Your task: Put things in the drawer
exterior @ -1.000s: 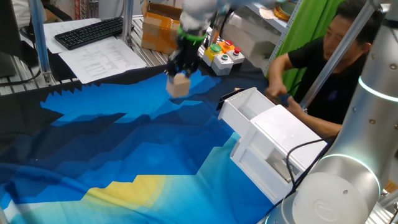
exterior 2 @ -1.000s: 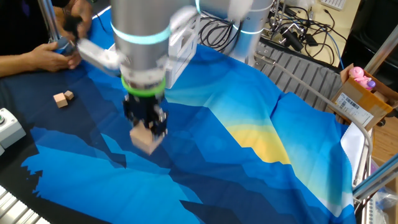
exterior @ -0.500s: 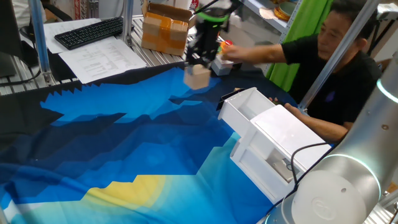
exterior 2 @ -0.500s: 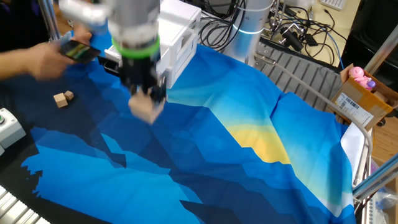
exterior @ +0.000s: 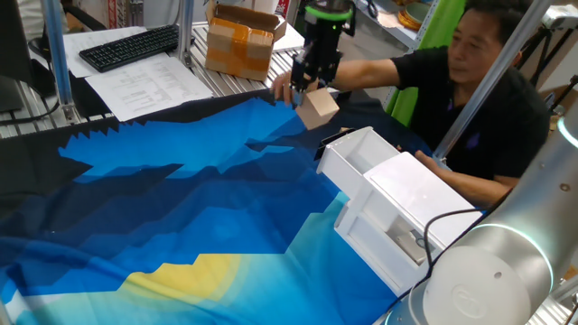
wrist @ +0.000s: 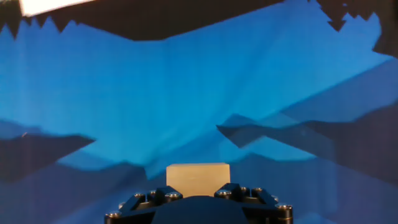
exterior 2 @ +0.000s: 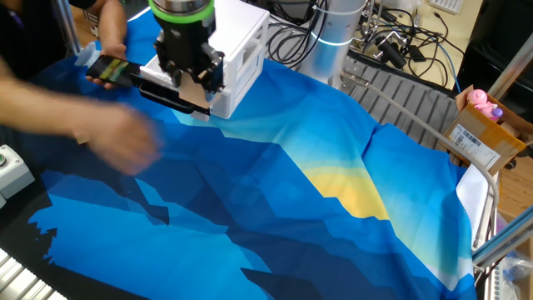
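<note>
- No readable writing anywhere that I can make out. The sheets of paper (exterior: 149,86) beside the keyboard (exterior: 131,45) have print on them, but it's way too small to read, and the cardboard box (exterior: 239,41) with orange tape shows no legible label.
- The gripper (exterior: 313,84) points down and is clamped on the wooden cube (exterior: 317,107), holding it up in the air above the blue cloth (exterior: 181,208).
- In one fixed view the cube hangs just up and to the left of the drawer (exterior: 354,161), which is pulled out of the white cabinet (exterior: 411,212). It's not over the tray yet.
- That same view is the only one that gives you the face of the man in the black shirt (exterior: 470,99) sitting at the far right, one arm stretched behind the gripper.
- The other fixed view shows the gripper (exterior 2: 193,81) in front of the cabinet (exterior 2: 241,46), with only a sliver of the cube (exterior 2: 198,82) peeking out. A blurred hand (exterior 2: 117,142) sweeps across on the left, and the cables (exterior 2: 391,42) and a box with a pink toy (exterior 2: 481,104) sit far right.
- The hand view is just the cube (wrist: 198,179) between the black fingers (wrist: 149,199), with cloth far below it. No drawer, no person there.
</note>
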You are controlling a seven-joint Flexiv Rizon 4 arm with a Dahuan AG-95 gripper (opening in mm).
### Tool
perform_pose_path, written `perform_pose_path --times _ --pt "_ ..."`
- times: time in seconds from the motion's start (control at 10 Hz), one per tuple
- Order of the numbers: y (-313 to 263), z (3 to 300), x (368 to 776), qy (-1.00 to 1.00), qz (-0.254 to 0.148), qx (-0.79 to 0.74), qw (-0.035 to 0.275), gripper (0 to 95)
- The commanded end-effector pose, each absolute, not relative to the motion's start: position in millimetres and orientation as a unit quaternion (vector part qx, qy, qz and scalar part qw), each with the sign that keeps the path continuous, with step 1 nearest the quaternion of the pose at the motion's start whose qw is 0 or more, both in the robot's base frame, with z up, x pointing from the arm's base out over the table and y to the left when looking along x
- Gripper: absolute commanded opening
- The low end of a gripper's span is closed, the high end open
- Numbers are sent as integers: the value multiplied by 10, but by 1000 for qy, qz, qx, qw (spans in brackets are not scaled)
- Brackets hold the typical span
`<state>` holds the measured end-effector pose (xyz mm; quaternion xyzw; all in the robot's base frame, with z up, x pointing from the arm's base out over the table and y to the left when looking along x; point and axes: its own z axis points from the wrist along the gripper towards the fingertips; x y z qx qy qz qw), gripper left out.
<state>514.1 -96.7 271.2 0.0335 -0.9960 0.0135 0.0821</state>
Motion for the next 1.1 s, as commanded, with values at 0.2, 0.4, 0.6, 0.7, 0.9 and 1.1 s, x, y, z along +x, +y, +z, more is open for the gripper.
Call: perform_pose_path --times 0.2,0.4,0.6,0.7,0.9,1.1 --pt "-972 2680 5126 -995 27 31 96 0" --pt "-969 2673 5142 -994 39 29 99 0" --pt "-969 2670 5128 -993 36 13 108 0" --pt "-956 2657 5138 -992 34 10 118 0" --pt "-929 2628 5164 -989 39 6 139 0" --pt "-929 2628 5164 -990 40 -8 134 0"
